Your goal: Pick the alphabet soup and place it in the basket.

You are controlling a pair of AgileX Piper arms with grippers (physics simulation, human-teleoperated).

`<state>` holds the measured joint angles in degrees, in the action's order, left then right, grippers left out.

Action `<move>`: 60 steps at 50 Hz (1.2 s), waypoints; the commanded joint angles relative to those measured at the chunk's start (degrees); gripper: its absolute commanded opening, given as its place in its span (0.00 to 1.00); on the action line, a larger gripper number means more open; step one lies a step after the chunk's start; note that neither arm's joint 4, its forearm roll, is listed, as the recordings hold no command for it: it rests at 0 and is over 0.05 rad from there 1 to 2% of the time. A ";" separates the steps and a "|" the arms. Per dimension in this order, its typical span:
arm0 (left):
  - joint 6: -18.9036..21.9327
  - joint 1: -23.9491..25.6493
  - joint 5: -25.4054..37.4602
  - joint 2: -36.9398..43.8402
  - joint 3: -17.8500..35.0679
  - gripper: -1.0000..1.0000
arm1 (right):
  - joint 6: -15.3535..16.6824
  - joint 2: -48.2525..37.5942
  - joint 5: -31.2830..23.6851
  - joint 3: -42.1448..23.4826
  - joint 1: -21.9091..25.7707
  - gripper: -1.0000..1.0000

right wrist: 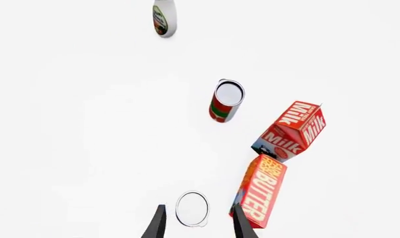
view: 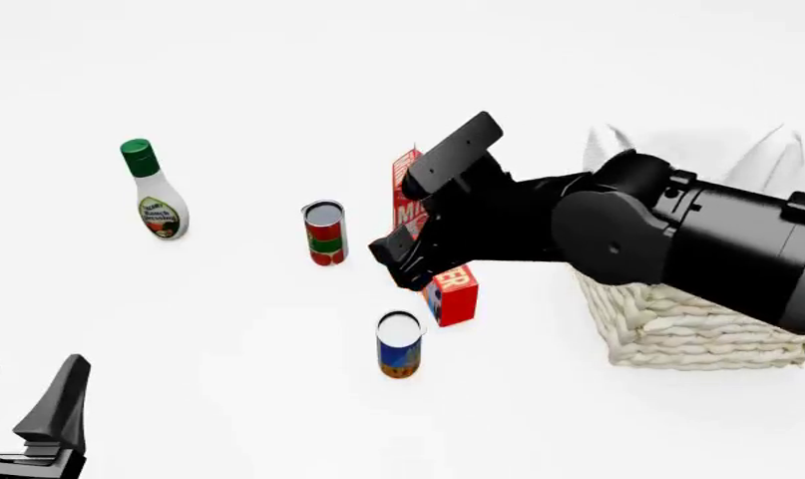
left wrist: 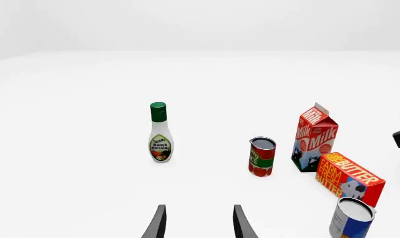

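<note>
- So the soup can (view: 399, 344) stands upright on the counter (view: 215, 329), just beside the butter box (view: 453, 293).
- Right gripper (right wrist: 196, 225) hovers above it, jaws spread around its lid.
- Drop straight down; don't clip the butter.
- Basket (view: 681, 329) sits to the right.

My right arm (view: 668, 235) is glossy black, with rounded joints and a boxy wrist block. My left gripper (view: 30, 404) has thin, dark, tapered fingers.

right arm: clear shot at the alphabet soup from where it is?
Probably yes. The right tool is open above the alphabet soup, whose top shows between its fingers in the wrist view. The butter box stands close beside it, the only squeeze.
</note>
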<state>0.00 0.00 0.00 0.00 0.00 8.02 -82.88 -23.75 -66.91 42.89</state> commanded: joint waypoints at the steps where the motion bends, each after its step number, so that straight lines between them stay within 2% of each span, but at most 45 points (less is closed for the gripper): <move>1: 0.00 0.00 0.00 0.00 0.00 1.00 | -0.49 -1.01 1.12 1.17 0.57 1.00; 3: 0.00 0.00 0.00 0.00 0.00 1.00 | -1.87 -1.45 0.72 1.03 0.81 1.00; 25: 0.00 0.00 0.00 0.00 0.00 1.00 | -2.24 -5.04 3.84 1.63 0.59 1.00; 46: 0.00 0.00 0.00 0.00 0.00 1.00 | -4.51 -8.21 5.26 2.33 -0.28 1.00; 60: 0.00 0.00 0.00 0.00 0.00 1.00 | -3.65 -8.78 5.23 2.14 -1.05 1.00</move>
<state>0.00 0.00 0.00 0.00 0.00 4.15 -91.01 -18.37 -64.35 42.50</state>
